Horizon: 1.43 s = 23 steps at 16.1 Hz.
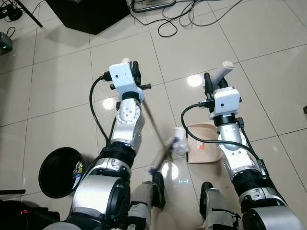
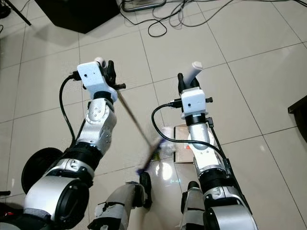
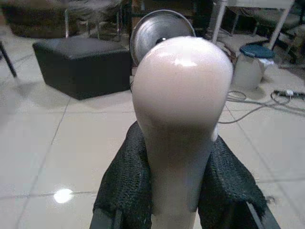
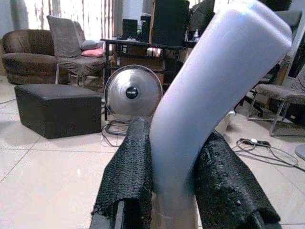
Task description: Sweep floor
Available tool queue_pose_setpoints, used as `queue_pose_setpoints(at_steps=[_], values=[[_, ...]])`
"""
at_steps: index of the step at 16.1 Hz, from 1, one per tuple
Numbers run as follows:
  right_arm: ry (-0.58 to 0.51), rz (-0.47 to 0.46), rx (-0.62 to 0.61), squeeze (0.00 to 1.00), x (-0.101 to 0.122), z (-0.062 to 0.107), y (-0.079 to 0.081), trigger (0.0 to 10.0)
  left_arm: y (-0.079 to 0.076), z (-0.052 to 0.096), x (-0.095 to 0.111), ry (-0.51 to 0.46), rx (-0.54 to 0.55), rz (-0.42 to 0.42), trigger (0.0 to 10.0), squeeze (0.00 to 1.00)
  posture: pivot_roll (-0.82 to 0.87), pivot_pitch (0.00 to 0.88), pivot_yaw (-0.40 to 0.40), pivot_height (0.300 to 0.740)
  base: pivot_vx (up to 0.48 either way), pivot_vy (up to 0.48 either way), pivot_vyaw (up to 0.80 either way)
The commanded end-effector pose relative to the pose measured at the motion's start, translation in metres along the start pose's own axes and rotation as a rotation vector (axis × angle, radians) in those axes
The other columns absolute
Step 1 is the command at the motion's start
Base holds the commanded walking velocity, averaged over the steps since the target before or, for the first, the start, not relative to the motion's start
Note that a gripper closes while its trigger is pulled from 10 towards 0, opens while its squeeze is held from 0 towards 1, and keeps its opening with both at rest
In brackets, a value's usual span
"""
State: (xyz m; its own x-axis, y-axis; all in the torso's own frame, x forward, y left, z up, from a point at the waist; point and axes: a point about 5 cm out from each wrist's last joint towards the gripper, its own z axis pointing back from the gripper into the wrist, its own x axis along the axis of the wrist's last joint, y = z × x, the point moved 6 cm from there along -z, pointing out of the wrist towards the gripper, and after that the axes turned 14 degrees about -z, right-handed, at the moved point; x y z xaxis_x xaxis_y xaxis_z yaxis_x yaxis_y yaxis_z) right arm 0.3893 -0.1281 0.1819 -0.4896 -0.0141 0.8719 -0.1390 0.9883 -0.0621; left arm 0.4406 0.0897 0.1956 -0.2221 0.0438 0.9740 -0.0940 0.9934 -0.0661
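Observation:
My left gripper [image 1: 130,69] is shut on the pale rounded top of a broom handle [image 3: 181,95]. Its thin stick [image 1: 153,120] slants down to the brush [image 1: 162,157] on the tile floor between my arms. My right gripper [image 1: 214,85] is shut on the white upright handle of a dustpan [image 4: 209,86]. The tan dustpan tray [image 1: 204,143] rests on the floor beside the brush. A crumpled whitish scrap [image 1: 178,143] lies at the tray's mouth, touching the brush.
A black round bin [image 1: 55,172] with some rubbish inside stands at my lower left. A black ottoman [image 1: 88,14] and tangled cables [image 1: 177,17] lie ahead. A floor fan [image 4: 132,92], chairs and a desk stand farther back.

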Motion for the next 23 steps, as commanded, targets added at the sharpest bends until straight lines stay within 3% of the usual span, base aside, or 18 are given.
queue_pose_setpoints(at_steps=[1, 5, 7, 9, 10, 13, 14, 16, 19, 22, 23], values=[[0.061, -0.059, -0.005, 0.00, -0.016, 0.008, 0.014, 10.0, 0.002, 0.000, 0.001, 0.030, 0.056, 0.127, 10.0, 0.00, 0.16, 0.379, 0.210, 0.740, 0.000, 0.000, 0.00], [0.059, -0.058, -0.025, 0.00, -0.015, 0.006, 0.009, 10.0, -0.001, -0.004, 0.011, 0.054, 0.068, 0.249, 10.0, 0.00, 0.15, 0.356, 0.210, 0.740, 0.000, 0.000, 0.00], [0.055, -0.050, -0.031, 0.00, -0.014, 0.004, 0.003, 10.0, -0.001, -0.009, 0.025, 0.015, 0.030, 0.263, 10.0, 0.00, 0.14, 0.328, 0.200, 0.740, 0.000, 0.000, 0.00], [0.055, -0.043, -0.036, 0.00, -0.013, 0.002, -0.001, 10.0, 0.006, -0.013, 0.032, -0.018, 0.022, 0.227, 10.0, 0.00, 0.13, 0.304, 0.192, 0.740, 0.000, 0.000, 0.00], [0.034, -0.046, -0.059, 0.00, -0.008, 0.000, -0.008, 10.0, 0.016, -0.019, 0.044, -0.075, 0.007, 0.151, 10.0, 0.00, 0.11, 0.277, 0.185, 0.740, 0.000, 0.000, 0.00], [0.017, -0.048, -0.089, 0.00, -0.003, 0.001, -0.019, 10.0, 0.031, -0.027, 0.060, -0.130, -0.017, 0.075, 10.0, 0.00, 0.09, 0.233, 0.177, 0.740, 0.000, 0.000, 0.00], [-0.001, -0.042, -0.106, 0.00, 0.002, 0.005, -0.027, 10.0, 0.048, -0.034, 0.075, -0.184, -0.016, -0.005, 10.0, 0.00, 0.07, 0.216, 0.174, 0.740, 0.000, 0.000, 0.00], [-0.013, -0.042, -0.127, 0.00, 0.007, 0.010, -0.034, 10.0, 0.066, -0.039, 0.082, -0.209, -0.013, -0.088, 10.0, 0.00, 0.05, 0.171, 0.170, 0.740, 0.000, 0.000, 0.00], [-0.018, -0.041, -0.136, 0.00, 0.011, 0.020, -0.037, 10.0, 0.080, -0.037, 0.078, -0.212, -0.007, -0.131, 10.0, 0.00, 0.04, 0.143, 0.162, 0.740, 0.000, 0.000, 0.00], [0.102, 0.102, -0.124, 0.00, 0.001, 0.024, -0.039, 10.0, 0.080, -0.029, 0.065, -0.194, -0.007, -0.131, 10.0, 0.00, 0.02, 0.129, 0.153, 0.740, 0.000, 0.000, 0.00], [0.126, 0.139, -0.164, 0.00, 0.005, 0.024, -0.048, 10.0, 0.083, -0.025, 0.060, -0.189, 0.000, -0.141, 10.0, 0.00, 0.02, 0.128, 0.145, 0.740, 0.000, 0.000, 0.00]])
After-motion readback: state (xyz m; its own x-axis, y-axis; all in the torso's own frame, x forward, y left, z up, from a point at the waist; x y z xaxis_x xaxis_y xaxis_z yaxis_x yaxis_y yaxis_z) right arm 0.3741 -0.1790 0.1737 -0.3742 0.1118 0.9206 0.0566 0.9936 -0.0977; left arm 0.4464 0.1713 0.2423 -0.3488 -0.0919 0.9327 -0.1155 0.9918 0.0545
